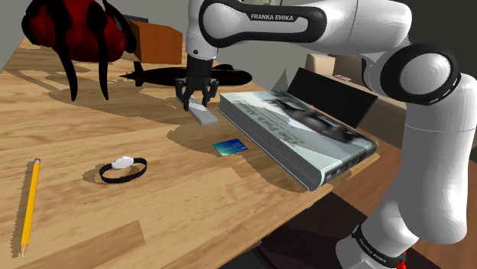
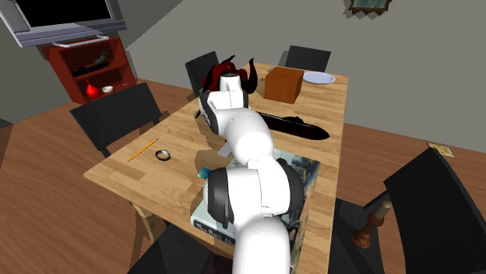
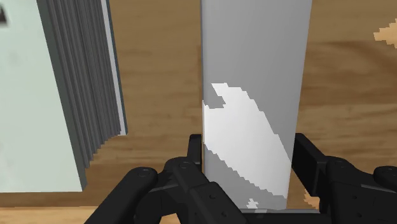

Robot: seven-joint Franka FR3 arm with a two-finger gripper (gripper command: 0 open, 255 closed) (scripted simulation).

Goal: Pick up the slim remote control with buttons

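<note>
The remote [image 1: 204,116] is a slim, plain light-grey slab with no buttons drawn on it. It lies on the wooden table [image 1: 191,199], just off the near edge of a big hardcover book [image 1: 298,130]. My black gripper [image 1: 196,101] comes straight down on the remote's far end. In the wrist view the remote [image 3: 254,76] runs up the middle between the two fingers [image 3: 194,149], which press against its long sides. The gripper [image 3: 249,149] is shut on the remote, which still looks flat on the wood.
A small blue card [image 1: 230,146] lies just in front of the book. A black wristband [image 1: 122,170] and a yellow pencil [image 1: 29,206] lie nearer the shoulder view's left. Behind the gripper are a long black model [image 1: 191,76], a brown box [image 1: 160,42] and a red-and-black object [image 1: 76,30].
</note>
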